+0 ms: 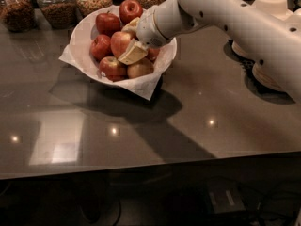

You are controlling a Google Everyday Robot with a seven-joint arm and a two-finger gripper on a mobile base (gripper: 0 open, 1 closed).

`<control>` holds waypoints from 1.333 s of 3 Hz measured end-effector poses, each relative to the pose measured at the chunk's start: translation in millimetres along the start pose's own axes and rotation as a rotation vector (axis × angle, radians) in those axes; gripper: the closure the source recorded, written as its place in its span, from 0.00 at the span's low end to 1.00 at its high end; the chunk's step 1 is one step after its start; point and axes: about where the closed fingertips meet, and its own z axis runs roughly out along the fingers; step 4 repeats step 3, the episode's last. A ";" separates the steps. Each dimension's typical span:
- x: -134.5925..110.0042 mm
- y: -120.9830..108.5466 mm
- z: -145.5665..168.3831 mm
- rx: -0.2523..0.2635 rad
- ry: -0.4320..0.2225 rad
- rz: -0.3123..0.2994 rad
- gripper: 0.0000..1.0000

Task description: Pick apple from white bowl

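- the gripper [126, 42] sat low in the white bowl [77, 36], near its right side, pressed in among the fruit. it lay against a red apple [117, 41] at the middle of the heap. whether it had clamped that apple or merely straddled it, i could not tell.
- that apple lay near the top of the pile, which likely made it the easiest to reach from above and from the right.
- the arm [225, 18] came in from the right and sloped down over the bowl's rim, probably so the wrist could clear the rim.
- the bowl held a mound of apples: one apple at the back [130, 9] rode highest, and a paler apple at the front [140, 68] lay just below the gripper.
- a white napkin [148, 91] lined the bowl, its corners poking out over the rim onto the counter [188, 126].
- the bowl stood toward the far left of the counter. i judged the pick not yet done, as no apple had left the heap.
- behind the bowl stood a row of glass jars [59, 6], each filled with brownish dry food.
- at the far right, partly behind the arm, were pale stacked bowls [270, 6], well apart from the white bowl.
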 end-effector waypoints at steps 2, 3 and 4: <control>-16.6 -8.8 -22.0 0.001 0.010 -0.026 1.00; -26.2 -10.6 -46.4 -0.005 -0.020 -0.037 1.00; -26.2 -10.6 -46.4 -0.005 -0.020 -0.037 1.00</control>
